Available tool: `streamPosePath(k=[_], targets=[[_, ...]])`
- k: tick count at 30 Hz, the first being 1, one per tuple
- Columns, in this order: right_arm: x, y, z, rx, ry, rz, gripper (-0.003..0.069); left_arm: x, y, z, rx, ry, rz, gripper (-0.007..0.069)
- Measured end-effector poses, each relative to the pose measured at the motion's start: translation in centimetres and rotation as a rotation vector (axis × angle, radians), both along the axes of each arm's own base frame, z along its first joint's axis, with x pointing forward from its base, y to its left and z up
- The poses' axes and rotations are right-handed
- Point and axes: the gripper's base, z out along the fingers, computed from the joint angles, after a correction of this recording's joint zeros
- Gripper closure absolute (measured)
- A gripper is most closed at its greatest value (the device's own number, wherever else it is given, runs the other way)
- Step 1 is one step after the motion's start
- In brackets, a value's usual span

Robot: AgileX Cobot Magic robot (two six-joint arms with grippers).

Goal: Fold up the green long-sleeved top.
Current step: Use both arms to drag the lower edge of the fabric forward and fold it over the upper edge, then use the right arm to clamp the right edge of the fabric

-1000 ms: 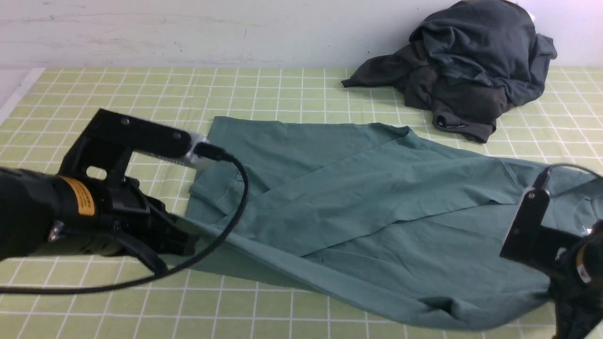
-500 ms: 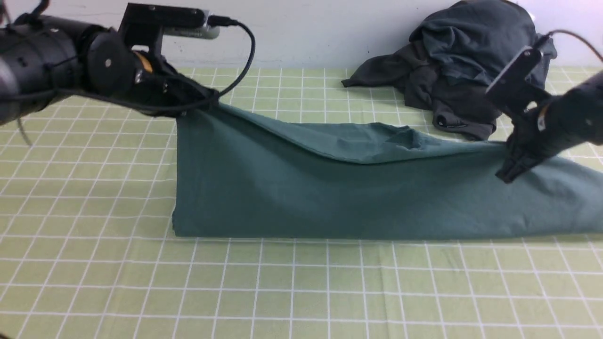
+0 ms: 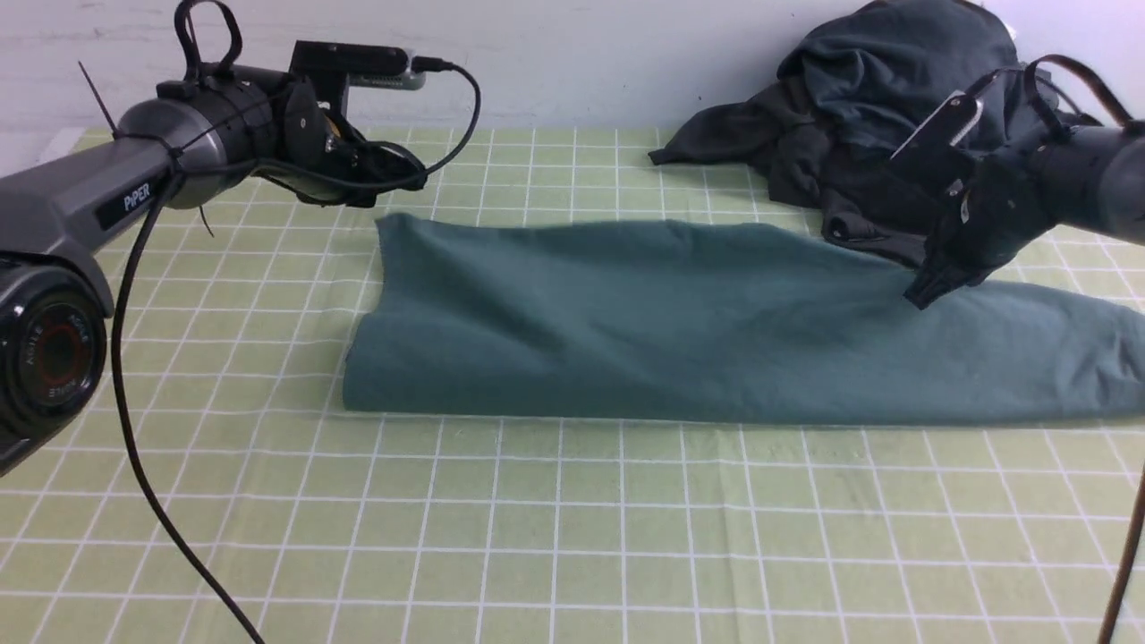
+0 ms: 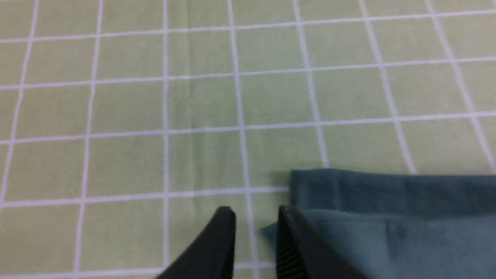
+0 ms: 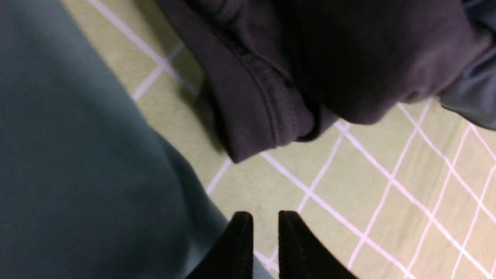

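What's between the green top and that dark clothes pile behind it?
Only a bare strip of checked table cover separates the green top from the dark clothes pile. The right wrist view shows it clearly.

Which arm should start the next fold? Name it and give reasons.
Left, probably. The left gripper hangs open beside the green top's end corner. The right gripper, also open, sits along the far edge, short of the other end, which runs out of view.
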Motion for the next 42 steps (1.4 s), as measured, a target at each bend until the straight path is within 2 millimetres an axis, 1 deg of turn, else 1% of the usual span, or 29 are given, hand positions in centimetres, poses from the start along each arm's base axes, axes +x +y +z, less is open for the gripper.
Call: streamPosePath(k=[1,3,4,5,6,8,9,11,13,14,15,16,17,19,21,22,23,24,25,26,28,30,33,34,36,38,39,40,42], targets=[[0.2,-0.5,0.4,0.023,-0.013,-0.049,0.0489,0.4,0.9,-0.4,-0.001,0.002,0.018,0.0333],[0.2,-0.8,0.9,0.046,-0.018,-0.106,0.0431,0.6,1.7,-0.4,-0.005,0.014,0.036,0.0253],[0.2,-0.8,0.9,0.045,-0.017,-0.108,0.0431,0.6,1.8,-0.4,-0.005,0.018,0.038,0.0245],[0.2,-1.1,1.6,0.047,-0.004,-0.156,0.0396,0.4,2.0,0.2,0.0,0.047,0.043,0.0194],[0.1,-1.1,1.7,0.044,0.007,-0.167,0.0393,0.3,2.0,0.2,0.0,0.061,0.045,0.0186],[-0.6,-1.5,3.2,0.035,0.044,-0.23,0.0379,-0.5,2.1,2.2,0.029,0.116,0.027,0.0165],[-1.3,-1.6,4.5,0.039,0.058,-0.263,0.0382,-1.2,2.1,3.7,0.054,0.148,0.005,0.0169],[-2.2,-1.9,6.3,0.074,0.063,-0.293,0.04,-2.7,2.2,6.4,0.095,0.184,-0.025,0.02],[-3.5,-2.6,8.0,0.14,0.08,-0.324,0.0431,-4.3,2.6,9.3,0.141,0.212,-0.042,0.0256],[-4.6,-3.5,8.5,0.187,0.117,-0.345,0.0461,-5.9,3.1,12.2,0.163,0.198,-0.037,0.0304],[-5.3,-4.3,8.7,0.227,0.14,-0.37,0.0475,-6.7,3.5,13.4,0.176,0.196,-0.033,0.0339],[-6.3,-5.6,8.0,0.282,0.192,-0.411,0.0503,-8.6,4.2,16.4,0.186,0.156,-0.015,0.0395],[-6.4,-5.8,8.0,0.293,0.193,-0.42,0.0503,-8.9,4.3,17.0,0.187,0.146,-0.014,0.0405],[-7.9,-8.6,5.5,0.377,0.272,-0.521,0.0524,-13.2,5.5,21.8,0.175,0.06,0.019,0.0527],[-8.9,-10.7,3.2,0.409,0.312,-0.589,0.051,-16.6,5.7,24.1,0.159,0.0,0.023,0.0592],[-9.0,-11.1,2.7,0.414,0.313,-0.603,0.0498,-18.0,5.7,24.7,0.153,-0.023,0.022,0.0603],[-9.1,-11.9,2.0,0.428,0.305,-0.63,0.0459,-20.1,5.5,25.3,0.138,-0.064,0.016,0.0618],[-9.1,-12.3,1.8,0.435,0.293,-0.644,0.0438,-21.4,5.5,25.5,0.13,-0.08,0.014,0.0621],[-9.0,-12.9,1.5,0.447,0.27,-0.667,0.0379,-23.3,5.3,25.5,0.118,-0.107,0.009,0.0626],[-8.8,-13.2,1.3,0.454,0.25,-0.677,0.0352,-24.5,5.3,25.3,0.116,-0.122,0.008,0.0628],[-8.6,-13.7,1.0,0.465,0.221,-0.696,0.0267,-27.2,5.3,25.1,0.119,-0.164,0.008,0.0628],[-8.3,-14.0,-0.1,0.483,0.208,-0.715,0.0208,-30.0,5.4,24.0,0.132,-0.196,0.01,0.0628],[-7.9,-14.0,-2.1,0.518,0.237,-0.748,0.0183,-33.6,5.5,23.0,0.147,-0.247,0.013,0.0628],[-7.8,-13.9,-2.4,0.539,0.239,-0.76,0.0186,-34.7,5.6,22.7,0.155,-0.264,0.016,0.0628],[-7.7,-13.8,-2.6,0.569,0.238,-0.768,0.0224,-37.0,5.7,21.7,0.143,-0.285,0.038,0.0628],[-7.6,-13.7,-2.5,0.577,0.24,-0.75,0.0312,-39.0,5.8,20.6,0.103,-0.294,0.078,0.0628],[-7.6,-13.7,-2.5,0.577,0.241,-0.745,0.0334,-39.1,5.8,20.3,0.094,-0.287,0.085,0.0628],[-7.5,-13.7,-2.3,0.574,0.25,-0.723,0.041,-39.7,5.9,19.2,0.073,-0.272,0.108,0.0628],[-7.5,-13.7,-1.3,0.552,0.279,-0.683,0.0568,-39.9,6.0,17.1,0.06,-0.196,0.131,0.0628]])
